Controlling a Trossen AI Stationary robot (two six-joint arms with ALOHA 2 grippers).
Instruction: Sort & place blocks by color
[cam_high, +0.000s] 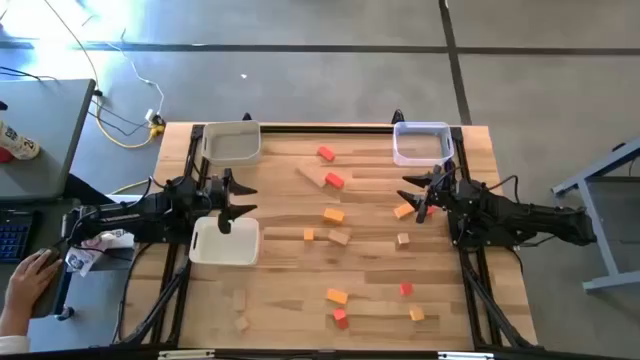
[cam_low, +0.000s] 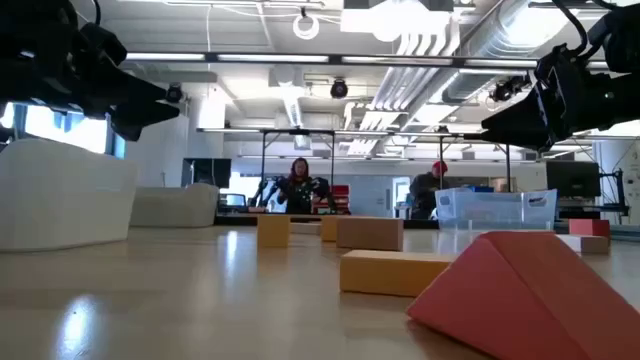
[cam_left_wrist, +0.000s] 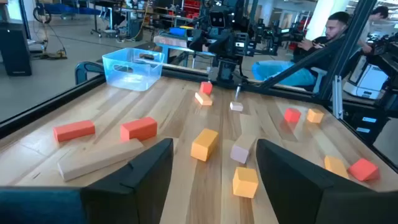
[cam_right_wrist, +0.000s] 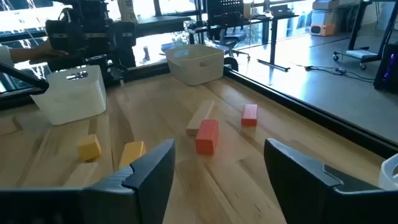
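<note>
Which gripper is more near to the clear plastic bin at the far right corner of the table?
The right. The right gripper hovers open just in front of the clear bin, on the same side of the table. The left gripper is open across the table, between the two white bins.

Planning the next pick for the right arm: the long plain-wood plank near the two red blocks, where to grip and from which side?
Grip the plank at mid-length, across its narrow width, coming straight down. It lies flat and diagonal, so turn the wrist square to it. A red block sits close at one end; staying central likely keeps the fingers clear. The right gripper is open.
</note>
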